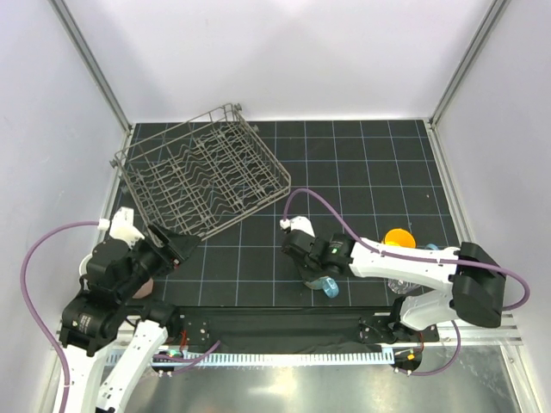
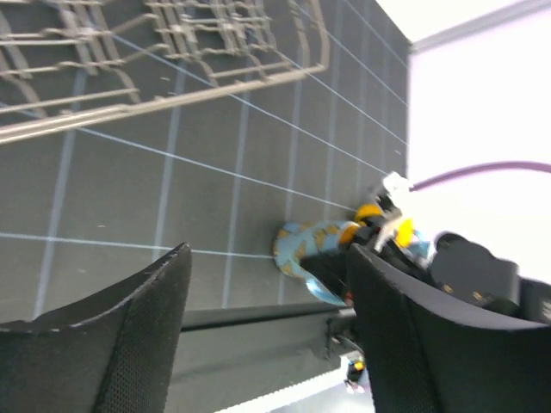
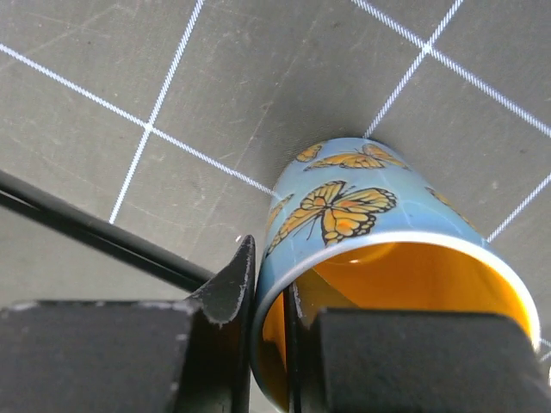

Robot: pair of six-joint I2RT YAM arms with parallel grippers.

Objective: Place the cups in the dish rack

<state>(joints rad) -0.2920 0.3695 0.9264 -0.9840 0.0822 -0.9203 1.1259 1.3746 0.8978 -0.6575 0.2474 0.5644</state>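
The light blue cup with orange butterflies and an orange inside (image 3: 362, 206) is pinched at its rim by my right gripper (image 3: 271, 284), one finger outside the wall and one inside. In the top view this cup (image 1: 328, 286) is low over the mat near the front edge, under the right gripper (image 1: 315, 274). It also shows in the left wrist view (image 2: 306, 245). The grey wire dish rack (image 1: 207, 176) stands at the back left; its edge shows in the left wrist view (image 2: 172, 52). My left gripper (image 1: 176, 249) is open and empty just in front of the rack's near corner.
A yellow-orange cup (image 1: 399, 237) and a blue cup (image 1: 430, 249) sit behind the right arm, and a clear tumbler (image 1: 398, 284) lies under it. A salmon-pink cup (image 1: 142, 288) is partly hidden under the left arm. A black bar (image 3: 95, 237) runs along the mat's front edge.
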